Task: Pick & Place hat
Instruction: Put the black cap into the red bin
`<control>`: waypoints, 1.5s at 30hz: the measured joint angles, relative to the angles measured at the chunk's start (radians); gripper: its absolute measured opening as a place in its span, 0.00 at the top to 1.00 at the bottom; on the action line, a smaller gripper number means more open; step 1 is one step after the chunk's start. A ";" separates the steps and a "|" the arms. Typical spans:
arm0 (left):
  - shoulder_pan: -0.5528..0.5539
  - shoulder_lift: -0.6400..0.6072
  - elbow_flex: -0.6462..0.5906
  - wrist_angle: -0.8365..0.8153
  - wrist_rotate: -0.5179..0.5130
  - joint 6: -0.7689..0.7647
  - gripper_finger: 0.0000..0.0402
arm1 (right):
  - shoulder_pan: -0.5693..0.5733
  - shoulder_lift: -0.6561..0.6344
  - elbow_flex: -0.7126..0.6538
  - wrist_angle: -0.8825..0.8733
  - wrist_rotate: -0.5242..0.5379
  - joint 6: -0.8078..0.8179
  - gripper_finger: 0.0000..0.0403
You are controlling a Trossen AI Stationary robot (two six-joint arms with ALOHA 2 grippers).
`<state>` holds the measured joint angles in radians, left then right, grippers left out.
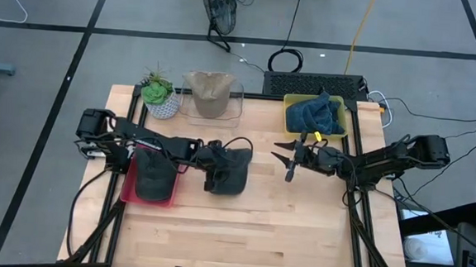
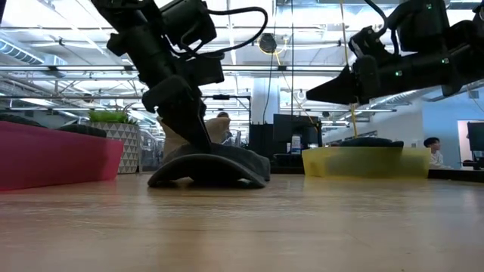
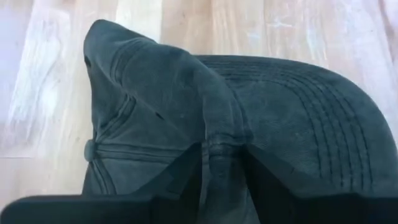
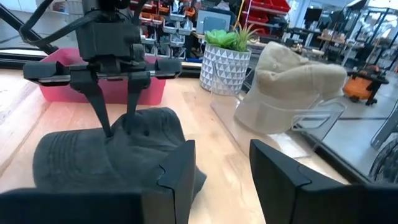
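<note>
A dark grey cap (image 1: 234,171) lies on the wooden table near its middle, its arched brim (image 2: 219,162) resting on the wood. My left gripper (image 1: 212,162) is down on the cap's crown and shut on it; it also shows in the right wrist view (image 4: 117,124). A second dark cap (image 1: 153,178) lies in a red tray (image 1: 127,195) at the left. My right gripper (image 1: 289,160) hovers open and empty to the right of the cap, above the table (image 2: 333,91). My left gripper pinches a raised fold of the crown cloth (image 3: 219,144) between its two fingers, close to where the crown meets the brim. The fingers (image 4: 102,118) come from above, slanting down from the table's left. The cap lies on the table, its brim (image 3: 311,124) pointing toward the near edge.
A tan hat (image 1: 208,93) sits on a clear stand at the back. A potted plant (image 1: 159,95) stands to its left. A yellow bin (image 1: 291,120) with a blue cloth (image 1: 318,113) is at the back right. Bare wood lies toward the near edge.
</note>
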<state>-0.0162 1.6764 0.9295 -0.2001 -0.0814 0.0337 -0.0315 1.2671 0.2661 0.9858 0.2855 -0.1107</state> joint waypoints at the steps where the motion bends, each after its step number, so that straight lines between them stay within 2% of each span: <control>1: 0.000 0.000 0.000 0.000 -0.002 0.005 0.69 | 0.000 0.000 0.000 -0.004 -0.001 0.009 0.68; 5: 0.000 0.000 0.000 -0.001 -0.003 0.013 0.72 | 0.000 0.000 0.000 -0.022 -0.002 0.023 0.68; 13: 0.001 0.000 0.000 -0.005 0.052 0.021 0.97 | 0.010 0.000 0.000 -0.064 -0.003 0.083 0.68; 19: -0.010 -0.001 0.000 -0.019 0.055 0.018 0.94 | 0.027 0.000 0.000 -0.063 -0.002 0.076 0.68; 24: -0.026 -0.054 -0.002 -0.068 0.061 0.021 0.98 | 0.034 0.000 0.000 -0.079 -0.002 0.079 0.68; 33: -0.089 -0.255 -0.002 -0.235 0.031 0.035 0.98 | 0.034 0.000 0.000 -0.075 -0.003 0.072 0.68; 39: -0.159 -0.395 -0.002 -0.414 0.028 0.074 0.98 | 0.034 0.000 0.000 -0.034 -0.001 0.050 0.68; 45: -0.218 -0.543 -0.002 -0.525 0.028 0.006 0.98 | 0.034 0.000 0.000 -0.018 -0.002 0.048 0.68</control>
<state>-0.2339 1.1338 0.9279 -0.7255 -0.0538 0.0402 0.0021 1.2671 0.2661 0.9673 0.2836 -0.0623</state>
